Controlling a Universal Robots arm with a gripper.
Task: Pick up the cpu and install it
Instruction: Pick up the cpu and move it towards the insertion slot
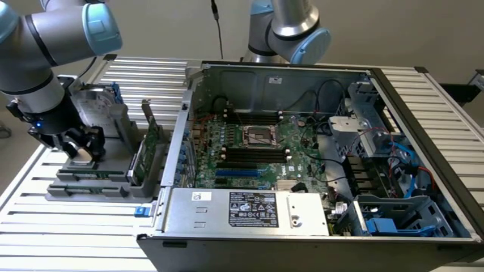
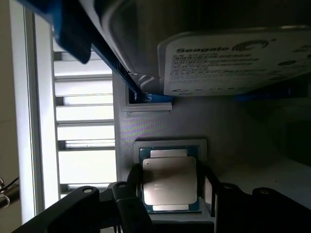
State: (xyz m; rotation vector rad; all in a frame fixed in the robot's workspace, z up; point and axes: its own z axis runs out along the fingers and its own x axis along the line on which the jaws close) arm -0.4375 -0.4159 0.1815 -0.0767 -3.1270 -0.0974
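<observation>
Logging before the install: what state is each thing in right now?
cpu, lying flat in its holder, not lifted.
claw, open, straddling the cpu.
hard drive, standing on edge.
computer case, side open, motherboard exposed.

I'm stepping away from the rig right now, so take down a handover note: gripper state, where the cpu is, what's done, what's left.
Gripper: open, low over the grey holder at the exterior view's left of the computer case, jaws on either side of the cpu.
Cpu: flat in its holder recess, near the hard drive.
Done: gripper lined up on the cpu.
Left: cpu not yet gripped, lifted or installed in the motherboard socket.
</observation>
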